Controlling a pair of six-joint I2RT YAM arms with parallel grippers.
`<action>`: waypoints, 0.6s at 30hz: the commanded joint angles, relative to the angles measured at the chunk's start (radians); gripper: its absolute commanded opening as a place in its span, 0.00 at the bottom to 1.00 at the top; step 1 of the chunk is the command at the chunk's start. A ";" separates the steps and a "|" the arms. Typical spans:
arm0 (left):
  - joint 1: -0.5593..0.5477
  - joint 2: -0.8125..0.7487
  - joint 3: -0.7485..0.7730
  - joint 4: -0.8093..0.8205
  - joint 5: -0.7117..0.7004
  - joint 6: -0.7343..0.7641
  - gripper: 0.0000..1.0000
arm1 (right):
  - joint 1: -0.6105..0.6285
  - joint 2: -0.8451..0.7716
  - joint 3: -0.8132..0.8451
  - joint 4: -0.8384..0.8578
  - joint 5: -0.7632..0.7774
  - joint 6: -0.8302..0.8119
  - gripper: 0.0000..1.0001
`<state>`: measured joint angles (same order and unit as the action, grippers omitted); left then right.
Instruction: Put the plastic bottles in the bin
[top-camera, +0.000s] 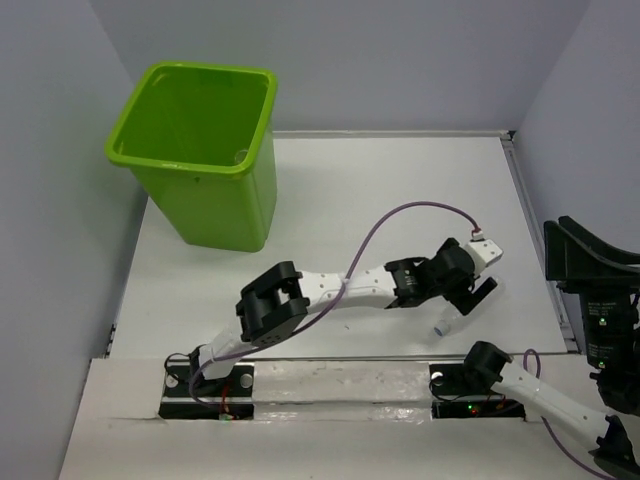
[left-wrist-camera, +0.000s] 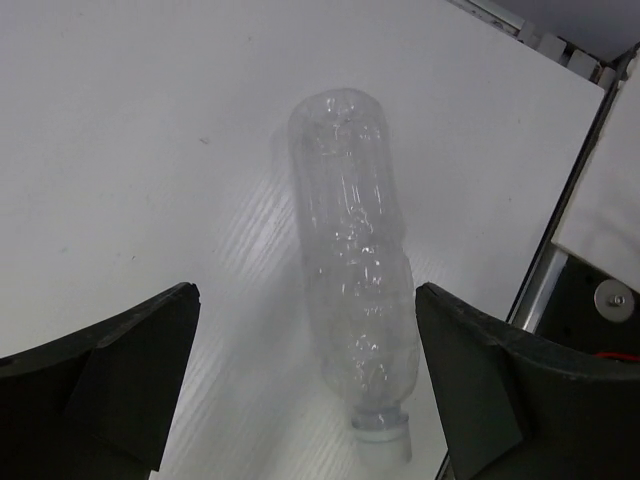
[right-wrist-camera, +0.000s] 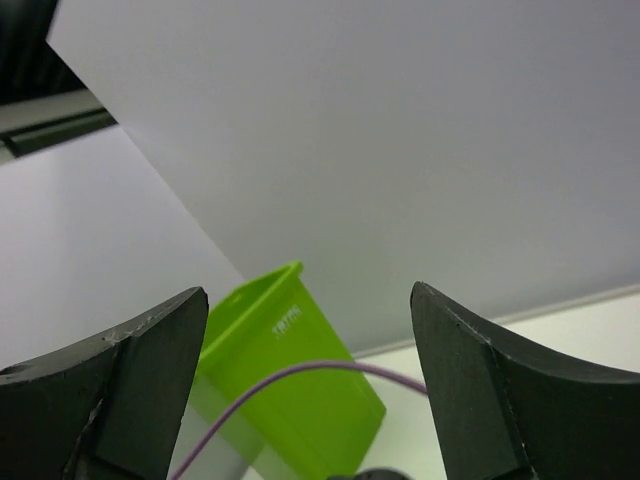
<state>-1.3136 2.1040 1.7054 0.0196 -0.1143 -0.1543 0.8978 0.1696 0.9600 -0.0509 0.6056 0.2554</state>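
A clear plastic bottle (left-wrist-camera: 355, 260) lies on the white table, its white cap (left-wrist-camera: 382, 432) pointing toward the wrist camera. My left gripper (left-wrist-camera: 305, 300) is open, with one finger on each side of the bottle's neck end and not touching it. In the top view the left gripper (top-camera: 468, 295) covers most of the bottle, and only the two ends show. The lime-green bin (top-camera: 200, 150) stands at the far left. My right gripper (right-wrist-camera: 307, 295) is open and empty, raised at the right edge (top-camera: 565, 250) and facing the bin (right-wrist-camera: 310, 420). Part of another clear bottle is in view inside the bin.
The left arm's purple cable (top-camera: 410, 212) arcs above the table. A metal rail (top-camera: 535, 240) runs along the table's right edge, close to the bottle. Grey walls close in the left, back and right sides.
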 joint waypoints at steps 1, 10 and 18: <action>0.002 0.114 0.277 -0.071 0.022 0.038 0.99 | 0.004 -0.045 0.025 -0.216 0.034 0.030 0.88; 0.002 0.425 0.609 -0.225 0.057 0.030 0.99 | 0.004 -0.065 0.037 -0.268 -0.021 0.015 0.88; 0.004 0.429 0.557 -0.164 -0.036 0.041 0.56 | 0.004 -0.044 0.026 -0.267 -0.066 0.015 0.86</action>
<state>-1.3098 2.5904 2.2482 -0.1799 -0.0830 -0.1410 0.8978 0.1127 0.9756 -0.3088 0.5713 0.2771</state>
